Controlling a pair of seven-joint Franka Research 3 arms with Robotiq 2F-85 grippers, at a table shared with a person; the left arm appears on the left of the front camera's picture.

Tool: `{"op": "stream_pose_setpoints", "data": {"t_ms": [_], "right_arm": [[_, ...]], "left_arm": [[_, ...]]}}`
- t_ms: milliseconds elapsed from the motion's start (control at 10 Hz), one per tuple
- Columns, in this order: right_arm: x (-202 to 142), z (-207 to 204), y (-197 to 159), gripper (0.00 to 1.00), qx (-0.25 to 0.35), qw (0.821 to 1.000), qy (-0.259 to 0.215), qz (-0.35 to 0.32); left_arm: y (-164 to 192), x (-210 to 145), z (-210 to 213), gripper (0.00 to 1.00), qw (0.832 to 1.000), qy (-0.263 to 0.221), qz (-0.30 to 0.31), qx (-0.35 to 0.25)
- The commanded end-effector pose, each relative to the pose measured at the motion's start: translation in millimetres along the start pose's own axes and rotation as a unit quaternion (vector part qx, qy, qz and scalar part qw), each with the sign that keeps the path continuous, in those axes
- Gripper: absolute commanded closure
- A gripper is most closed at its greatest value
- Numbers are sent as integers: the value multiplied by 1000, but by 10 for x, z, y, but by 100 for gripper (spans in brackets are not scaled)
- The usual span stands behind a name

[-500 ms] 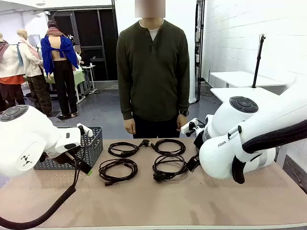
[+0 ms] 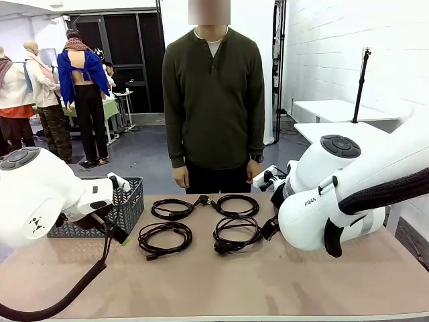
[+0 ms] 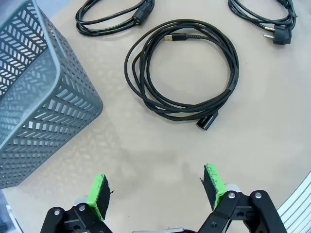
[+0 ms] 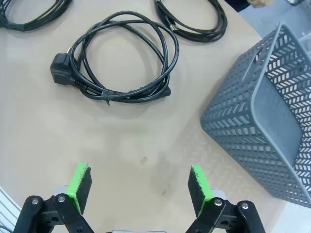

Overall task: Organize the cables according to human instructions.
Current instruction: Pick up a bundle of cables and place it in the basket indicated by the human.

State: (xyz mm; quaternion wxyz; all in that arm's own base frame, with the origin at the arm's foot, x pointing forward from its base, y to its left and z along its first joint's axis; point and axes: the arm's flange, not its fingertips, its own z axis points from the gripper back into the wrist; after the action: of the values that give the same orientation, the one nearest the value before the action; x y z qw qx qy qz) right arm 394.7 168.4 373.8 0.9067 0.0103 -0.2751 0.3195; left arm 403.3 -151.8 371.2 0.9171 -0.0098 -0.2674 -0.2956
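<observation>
Evidently nothing is gripped yet. At the bottom of its wrist view, the left pincer (image 3: 156,188) hangs over bare tabletop (image 3: 160,145) with its green pads wide apart. The right pincer (image 4: 140,188) hangs the same way, pads apart and empty. Each is poised just short of a coil, probably so that either can drop onto whichever cable gets called for.

Above the left pincer, mid-frame, the lower-left cable (image 3: 233,73) lies flat in a loose ring, its small plug end pointing to the lower right. A grey basket (image 3: 43,107) stands at the frame's left, near the ring but not touching it. It looks like the place where sorted cables would go.

Above the right pincer, in the upper left of its wrist view, the lower-right cable (image 4: 62,73) lies in another ring, its chunky plug on the left side. A second basket (image 4: 252,126) stands at the frame's right, apart from the ring.

Farther out in the front view, the upper-left cable (image 2: 173,215) and upper-right cable (image 2: 234,216) lie side by side nearer the far edge. The four coils are set out separately in two rows, presumably so that one can be picked without dragging another.

Behind them the person (image 2: 214,94) stands with arms down, one hand (image 2: 179,178) low at the side, pointing at nothing. My reading is that sorting has not begun and the arms await a sign.
</observation>
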Motion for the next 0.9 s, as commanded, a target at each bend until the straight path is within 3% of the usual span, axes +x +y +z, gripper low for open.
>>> {"op": "stream_pose_setpoints", "data": {"t_ms": [0,800], "right_arm": [[0,0,-1,0,0,1000,0,-1],[35,50,-9,0,14,1000,-5,8]], "left_arm": [[8,-2,0,0,1000,0,1,0],[47,-4,68,0,1000,-5,1,-3]]}}
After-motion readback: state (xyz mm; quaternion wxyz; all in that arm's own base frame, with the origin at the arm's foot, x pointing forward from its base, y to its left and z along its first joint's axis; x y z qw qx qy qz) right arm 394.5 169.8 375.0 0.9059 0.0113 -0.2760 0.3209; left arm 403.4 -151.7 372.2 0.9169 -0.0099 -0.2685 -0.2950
